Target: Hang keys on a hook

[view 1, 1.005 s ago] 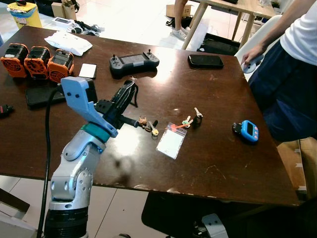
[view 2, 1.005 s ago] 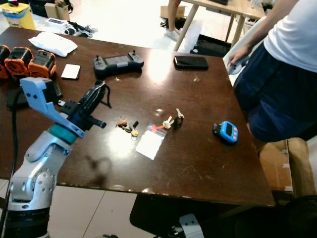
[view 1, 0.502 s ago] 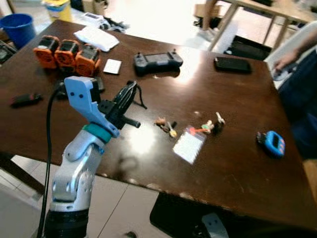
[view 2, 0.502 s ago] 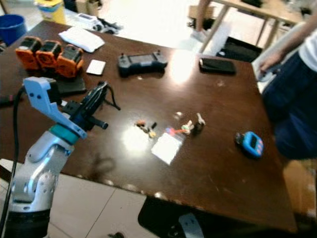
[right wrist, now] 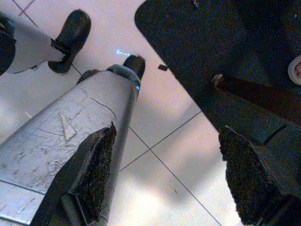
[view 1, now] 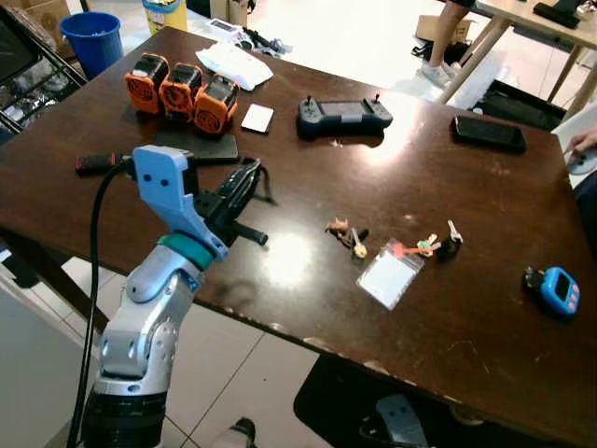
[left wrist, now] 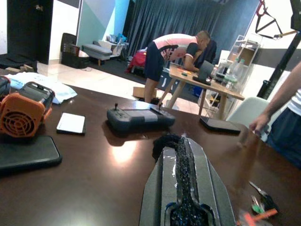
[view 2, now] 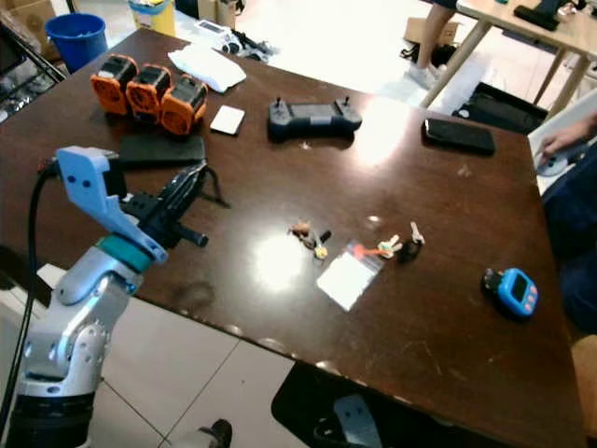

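Note:
Two bunches of keys lie on the dark wooden table [view 1: 466, 336]. One bunch with brown, black and gold pieces [view 1: 347, 233] is near the middle. The other bunch [view 1: 431, 246] has an orange tag, a black fob and a clear badge holder [view 1: 389, 280]. My left gripper [view 1: 250, 170] hovers well above the table to the left of the keys, fingers pressed together, a thin black loop at its tip [left wrist: 168, 140]. My right gripper [right wrist: 164, 174] hangs open above the tiled floor beside a chair base.
A black game controller [view 1: 343, 116], a phone [view 1: 488, 133], a white card [view 1: 256, 118], three orange packs [view 1: 182, 89] and a black slab [view 1: 191, 147] lie farther back. A blue device [view 1: 560, 289] sits at the right. A person's hand [view 1: 583, 145] rests at the right edge.
The camera has swung, so the whole table has shifted right in the picture and the person has slid mostly out of frame. My left gripper has moved sideways over the table; the keys lie unmoved.

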Robot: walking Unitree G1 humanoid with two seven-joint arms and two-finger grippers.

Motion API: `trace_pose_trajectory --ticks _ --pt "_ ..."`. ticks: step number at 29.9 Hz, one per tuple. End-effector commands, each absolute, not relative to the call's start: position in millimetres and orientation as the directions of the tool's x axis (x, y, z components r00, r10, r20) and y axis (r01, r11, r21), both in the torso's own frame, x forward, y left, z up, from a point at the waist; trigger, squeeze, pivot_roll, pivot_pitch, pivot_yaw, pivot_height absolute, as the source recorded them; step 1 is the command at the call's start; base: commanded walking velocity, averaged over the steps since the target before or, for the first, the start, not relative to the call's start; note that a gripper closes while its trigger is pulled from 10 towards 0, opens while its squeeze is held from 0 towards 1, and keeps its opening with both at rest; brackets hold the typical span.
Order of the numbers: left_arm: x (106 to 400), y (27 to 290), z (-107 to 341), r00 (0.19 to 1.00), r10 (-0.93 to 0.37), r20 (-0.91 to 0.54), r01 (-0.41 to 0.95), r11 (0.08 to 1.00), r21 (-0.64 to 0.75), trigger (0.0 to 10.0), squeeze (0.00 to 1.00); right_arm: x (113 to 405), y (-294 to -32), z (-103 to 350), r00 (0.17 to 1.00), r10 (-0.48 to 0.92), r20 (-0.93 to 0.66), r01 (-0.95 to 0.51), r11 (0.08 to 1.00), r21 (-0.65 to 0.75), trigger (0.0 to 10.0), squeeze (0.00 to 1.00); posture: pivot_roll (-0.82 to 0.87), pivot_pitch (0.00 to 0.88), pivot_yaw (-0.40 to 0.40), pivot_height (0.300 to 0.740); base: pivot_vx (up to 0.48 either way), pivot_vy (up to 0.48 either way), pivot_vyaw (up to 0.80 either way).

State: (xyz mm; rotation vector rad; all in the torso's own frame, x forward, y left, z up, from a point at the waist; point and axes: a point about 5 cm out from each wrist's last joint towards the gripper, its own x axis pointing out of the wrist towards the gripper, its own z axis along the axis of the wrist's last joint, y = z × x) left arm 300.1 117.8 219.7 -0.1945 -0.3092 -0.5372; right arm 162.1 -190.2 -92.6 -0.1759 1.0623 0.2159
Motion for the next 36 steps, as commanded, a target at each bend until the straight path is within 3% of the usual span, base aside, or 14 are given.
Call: trace_pose_trajectory --ticks 1,11,16,36 --pt "297 117 215 0.814 -0.482 0.325 0.534 0.841 -0.091 10.0 0.00 146 -193 -99 0.416 0.081 -0.906 -0.249 0.968 -0.028 10.0 0.00 0.19 0.086 -0.038 0.740 -0.405 0.000 0.00" --pt "296 111 213 0.808 -0.497 0.316 0.544 0.836 -0.077 10.0 0.00 146 -194 -99 0.417 0.083 -0.905 -0.245 0.969 -0.024 10.0 0.00 0.19 0.085 -0.037 0.740 -0.410 0.000 0.00" --pt "297 112 215 0.806 -0.496 0.323 0.545 0.835 -0.077 10.0 0.00 146 -193 -98 0.417 0.103 -0.903 -0.276 0.961 -0.018 10.0 0.00 0.18 0.085 -0.037 0.740 -0.356 0.000 0.79" --pt "309 130 226 0.863 -0.362 0.354 0.394 0.919 -0.021 10.0 0.00 145 -189 -99 0.411 0.120 -0.904 -0.293 0.956 -0.006 10.0 0.00 0.19 0.071 -0.040 0.740 0.000 0.000 0.79"
